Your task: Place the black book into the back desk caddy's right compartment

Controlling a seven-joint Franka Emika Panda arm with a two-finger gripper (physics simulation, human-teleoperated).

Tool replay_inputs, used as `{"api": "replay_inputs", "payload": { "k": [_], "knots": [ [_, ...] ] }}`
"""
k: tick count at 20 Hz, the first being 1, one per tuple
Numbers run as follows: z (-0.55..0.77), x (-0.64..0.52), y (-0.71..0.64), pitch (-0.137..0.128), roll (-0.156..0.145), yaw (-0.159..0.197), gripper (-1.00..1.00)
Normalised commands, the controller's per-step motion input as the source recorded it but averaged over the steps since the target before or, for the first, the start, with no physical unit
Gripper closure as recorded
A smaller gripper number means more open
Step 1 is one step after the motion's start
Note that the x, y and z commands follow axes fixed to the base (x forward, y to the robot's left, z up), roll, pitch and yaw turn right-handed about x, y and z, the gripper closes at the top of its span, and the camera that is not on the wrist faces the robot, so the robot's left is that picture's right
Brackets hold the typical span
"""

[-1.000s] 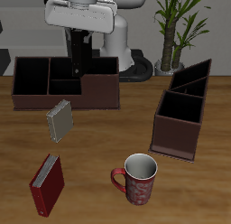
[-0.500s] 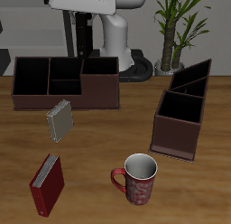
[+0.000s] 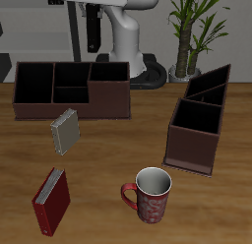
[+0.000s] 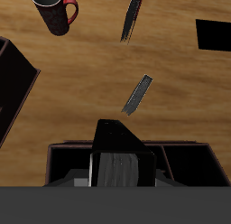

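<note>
My gripper (image 3: 94,10) hangs high above the table's back and is shut on the black book (image 3: 94,30), which hangs upright below the fingers. In the wrist view the book (image 4: 117,160) shows its white page edges between my fingers, at the gripper (image 4: 117,173). The back desk caddy (image 3: 71,102), long, low and maroon-brown, stands below it. Its right compartment (image 3: 110,73) is dark inside and lies almost straight under the book. The caddy's rim also shows in the wrist view (image 4: 185,144).
A grey book (image 3: 65,130) lies in front of the long caddy and a red book (image 3: 51,199) lies near the table's front edge. A patterned mug (image 3: 150,194) stands near the front. A taller slant-sided caddy (image 3: 197,130) and a plant (image 3: 192,31) are to the side.
My gripper has risen with the black book, from just above the long caddy to well above it. Nothing else has moved.
</note>
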Motion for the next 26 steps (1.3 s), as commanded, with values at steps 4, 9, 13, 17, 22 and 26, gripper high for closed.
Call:
{"api": "replay_inputs", "payload": {
  "k": [4, 9, 13, 17, 22, 26],
  "knots": [
    [0.12, -0.46, 0.01, -0.007, -0.005, -0.008, 1.0],
    [-0.05, -0.27, 0.12, 0.015, 0.021, 0.017, 1.0],
    [-0.11, -0.22, 0.13, 0.008, 0.026, 0.01, 1.0],
    [-0.15, -0.11, 0.08, 0.041, 0.014, 0.006, 1.0],
    [-0.18, -0.06, 0.07, 0.047, 0.009, 0.012, 1.0],
    [-0.14, 0.03, -0.03, 0.034, -0.004, 0.002, 1.0]
  ]
}}
